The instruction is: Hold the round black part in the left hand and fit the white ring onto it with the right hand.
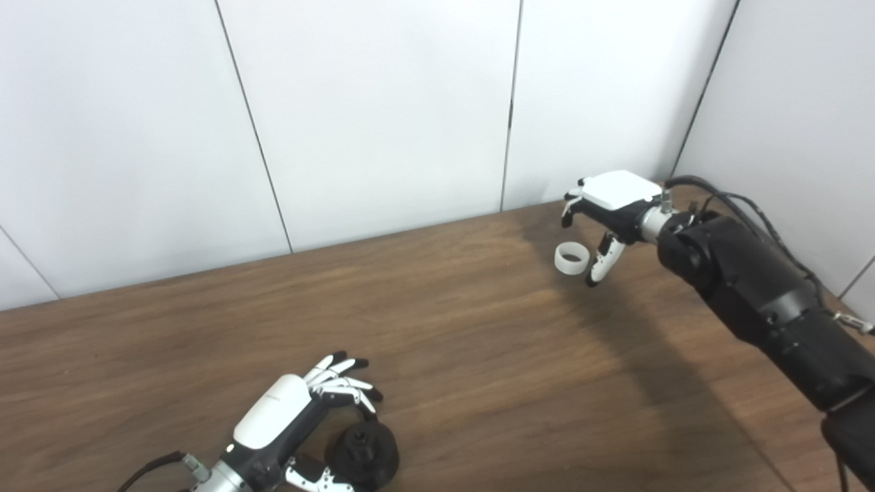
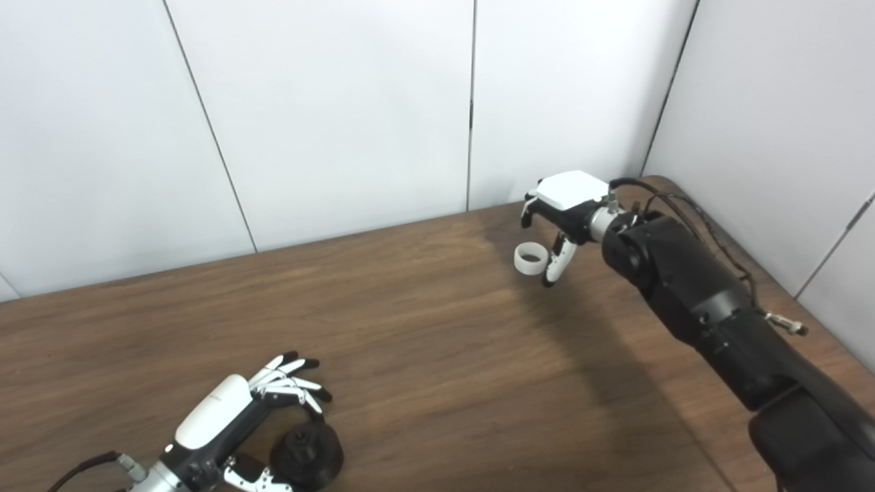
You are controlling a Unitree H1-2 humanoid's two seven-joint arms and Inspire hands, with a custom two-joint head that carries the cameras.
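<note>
The round black part [image 1: 366,452] lies on the wooden table [image 1: 478,355] near the front edge at the lower left. My left hand [image 1: 301,417] is cupped over and beside it, fingers curled above the part and thumb below, spread and not closed on it. The white ring [image 1: 571,259] lies on the table at the far right, near the wall. My right hand [image 1: 605,219] hovers over it, palm down, fingers hanging apart; the thumb [image 1: 603,263] points down just right of the ring. Nothing is gripped by either hand.
White wall panels [image 1: 383,116] stand close behind the table and along its right side, boxing in the far right corner. The black right arm [image 1: 759,294] with its cables crosses the table's right part.
</note>
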